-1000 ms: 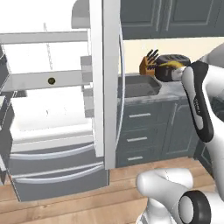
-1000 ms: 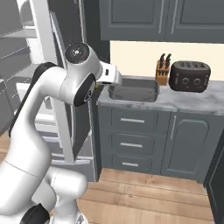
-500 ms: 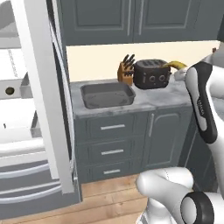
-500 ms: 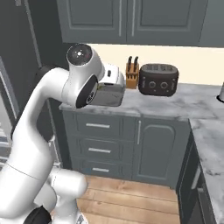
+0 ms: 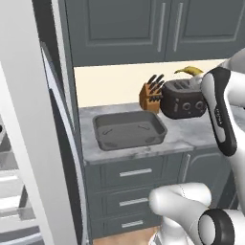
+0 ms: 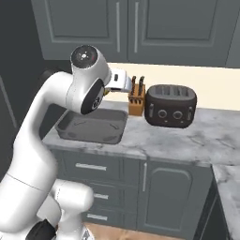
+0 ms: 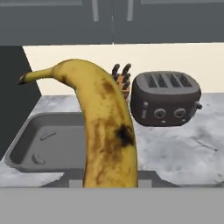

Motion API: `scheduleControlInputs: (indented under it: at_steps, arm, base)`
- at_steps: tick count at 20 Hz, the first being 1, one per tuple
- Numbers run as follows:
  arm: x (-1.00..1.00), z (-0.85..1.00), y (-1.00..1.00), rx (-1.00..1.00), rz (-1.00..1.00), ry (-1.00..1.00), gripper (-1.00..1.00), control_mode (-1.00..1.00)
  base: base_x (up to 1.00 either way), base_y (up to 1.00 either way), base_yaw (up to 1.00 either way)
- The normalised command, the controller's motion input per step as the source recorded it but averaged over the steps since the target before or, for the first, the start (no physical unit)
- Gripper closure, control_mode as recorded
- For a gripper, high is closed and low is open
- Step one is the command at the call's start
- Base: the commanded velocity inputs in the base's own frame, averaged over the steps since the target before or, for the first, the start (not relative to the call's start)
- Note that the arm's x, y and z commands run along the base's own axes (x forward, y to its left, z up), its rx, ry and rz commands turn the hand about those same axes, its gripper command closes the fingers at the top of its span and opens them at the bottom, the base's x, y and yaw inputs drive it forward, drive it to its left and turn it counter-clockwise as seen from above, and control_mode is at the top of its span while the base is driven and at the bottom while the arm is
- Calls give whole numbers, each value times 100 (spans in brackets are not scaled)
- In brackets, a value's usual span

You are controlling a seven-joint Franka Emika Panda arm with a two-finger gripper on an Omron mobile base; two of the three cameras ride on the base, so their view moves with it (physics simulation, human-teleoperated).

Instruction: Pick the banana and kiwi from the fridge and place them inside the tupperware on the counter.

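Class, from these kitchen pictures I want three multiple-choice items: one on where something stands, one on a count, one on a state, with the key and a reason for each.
1. Where does the knife block stand on the counter?
A. Between the tupperware and the toaster
B. Inside the tupperware
C. On top of the toaster

2. How many round knobs show on the front of the toaster?
A. None
B. Two
C. Five

3. What is the state of the claw?
A. Open above the counter
B. Shut on the banana
C. Shut on the kiwi

Key:
1 A: in the right base view the block sits just left of the toaster, behind the right end of the tupperware.
2 B: the hand view shows two knobs side by side.
3 B: the hand view shows the spotted yellow banana rising from the claw.
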Motion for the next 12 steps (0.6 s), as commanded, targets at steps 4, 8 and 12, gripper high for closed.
scheduleControlInputs:
  at_steps: [4, 8, 12]
  arm:
    - [0, 0, 0, 0, 0, 0, 100, 100]
    - [-1, -23, 0, 0, 0, 0, 100, -100]
    - [-21, -100, 10, -2, 0, 0, 100, -100]
  base:
    - [90, 0, 3]
    - [24, 0, 0]
    - [0, 0, 0]
